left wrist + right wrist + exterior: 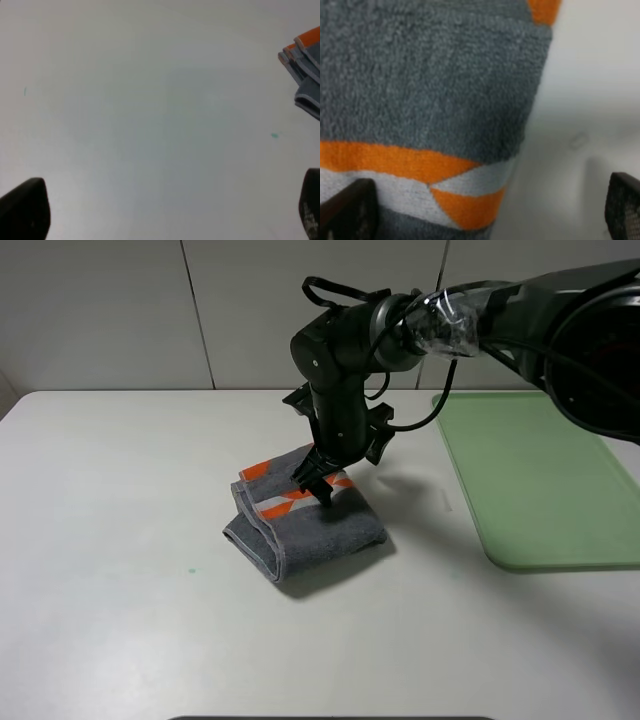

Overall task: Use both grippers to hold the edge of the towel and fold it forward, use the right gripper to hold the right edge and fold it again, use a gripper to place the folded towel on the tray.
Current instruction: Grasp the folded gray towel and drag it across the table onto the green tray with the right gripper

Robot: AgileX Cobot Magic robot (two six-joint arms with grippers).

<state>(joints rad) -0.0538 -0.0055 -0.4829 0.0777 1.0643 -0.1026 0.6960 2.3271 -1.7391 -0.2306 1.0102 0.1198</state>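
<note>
The grey towel [320, 530] with orange and white stripes lies folded in a thick stack on the white table, left of the tray [540, 480]. My right gripper [315, 485] reaches across the middle and hangs just over the towel's striped top, jaws open and holding nothing. In the right wrist view the towel [435, 85] fills most of the picture, and the right gripper [487, 205] straddles its edge. My left gripper [167, 205] is open and empty over bare table, with a corner of the towel [305, 65] off to one side. The left arm does not show in the exterior view.
The green tray is flat with nothing on it, at the table's right side. A grey panelled wall [200, 310] runs behind the table. A small green speck [274, 135] marks the table surface near the towel.
</note>
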